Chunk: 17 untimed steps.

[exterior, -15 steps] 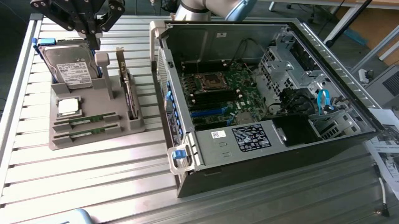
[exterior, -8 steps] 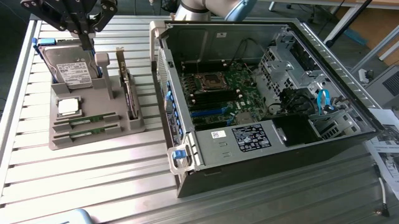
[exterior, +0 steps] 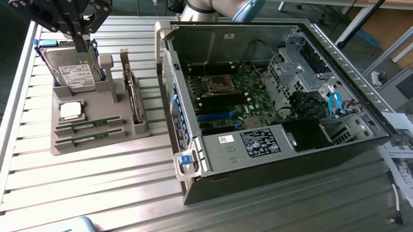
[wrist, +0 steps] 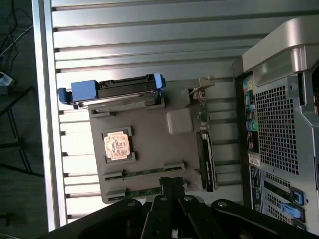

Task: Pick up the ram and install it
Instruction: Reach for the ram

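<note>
The end effector (exterior: pixel 81 47) hangs shut and empty over the grey tray (exterior: pixel 96 147), the ram (exterior: pixel 88 126) lying slotted well below it beside a twin stick (exterior: pixel 87 139), so a descent with fingers unparted could, I judge, jab the board or clip its neighbour.

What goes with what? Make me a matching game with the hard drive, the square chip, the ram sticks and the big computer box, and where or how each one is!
Things:
1. hard drive
2. square chip
3. ram sticks
4. computer box

Places or states:
A. side open, on the exterior view's right
B. two thin green strips in slots of the grey holder
C. standing upright, with blue side rails
D. lying flat and silvery on the grey holder

Pairs: 1-C, 2-D, 3-B, 4-A
</note>
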Available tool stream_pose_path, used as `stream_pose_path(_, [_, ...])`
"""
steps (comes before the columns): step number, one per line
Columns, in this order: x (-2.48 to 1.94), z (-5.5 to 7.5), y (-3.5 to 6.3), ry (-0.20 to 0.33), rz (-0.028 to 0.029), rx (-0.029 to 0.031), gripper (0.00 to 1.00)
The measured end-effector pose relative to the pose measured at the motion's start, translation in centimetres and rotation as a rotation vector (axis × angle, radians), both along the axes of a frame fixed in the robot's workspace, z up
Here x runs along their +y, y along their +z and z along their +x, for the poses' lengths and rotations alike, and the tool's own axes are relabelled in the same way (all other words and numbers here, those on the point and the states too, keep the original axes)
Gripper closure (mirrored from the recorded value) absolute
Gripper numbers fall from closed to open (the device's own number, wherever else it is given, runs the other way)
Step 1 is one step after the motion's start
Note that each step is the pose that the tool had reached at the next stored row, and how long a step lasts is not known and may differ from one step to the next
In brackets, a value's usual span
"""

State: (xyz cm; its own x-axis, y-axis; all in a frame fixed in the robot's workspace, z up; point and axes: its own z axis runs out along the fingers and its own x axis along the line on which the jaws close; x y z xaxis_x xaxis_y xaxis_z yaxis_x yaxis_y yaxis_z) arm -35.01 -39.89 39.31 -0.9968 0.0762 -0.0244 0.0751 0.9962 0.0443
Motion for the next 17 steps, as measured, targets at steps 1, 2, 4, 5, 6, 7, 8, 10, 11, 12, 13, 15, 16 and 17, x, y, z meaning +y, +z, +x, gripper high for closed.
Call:
stream_pose_path(1, [0.00, -0.14, 0.00, 0.000, 0.0000, 0.0000, 0.90])
stream_pose_path(2, [0.00, -0.27, -0.01, 0.000, 0.0001, -0.0001, 0.90])
stream_pose_path(4, [0.00, -0.57, -0.01, 0.000, 0.0001, -0.0001, 0.90])
stream_pose_path(5, [0.00, -0.70, -0.01, 0.000, 0.0001, 0.0000, 0.90])
stream_pose_path(6, [0.00, -0.79, -0.01, 0.000, 0.0001, -0.0001, 0.90])
stream_pose_path(7, [0.00, -0.79, -0.01, 0.000, 0.0001, -0.0001, 0.90])
stream_pose_path(8, [0.00, -0.80, -0.01, 0.000, 0.0001, -0.0001, 0.90])
stream_pose_path(10, [0.00, -0.81, -0.01, 0.000, 0.0001, 0.0000, 0.90])
stream_pose_path(11, [0.00, -0.81, -0.01, 0.000, 0.0001, 0.0000, 0.90])
stream_pose_path(12, [0.00, -0.81, -0.01, 0.000, 0.0001, 0.0000, 0.90])
stream_pose_path(13, [0.00, -0.81, 0.00, 0.000, 0.0001, 0.0000, 0.90])
stream_pose_path(15, [0.00, -0.82, -0.01, 0.000, 0.0001, -0.0001, 0.90])
stream_pose_path(16, [0.00, -0.87, -0.01, 0.000, 0.0001, 0.0000, 0.90])
stream_pose_path(17, [0.00, -0.93, -0.01, 0.000, 0.0001, -0.0001, 0.90])
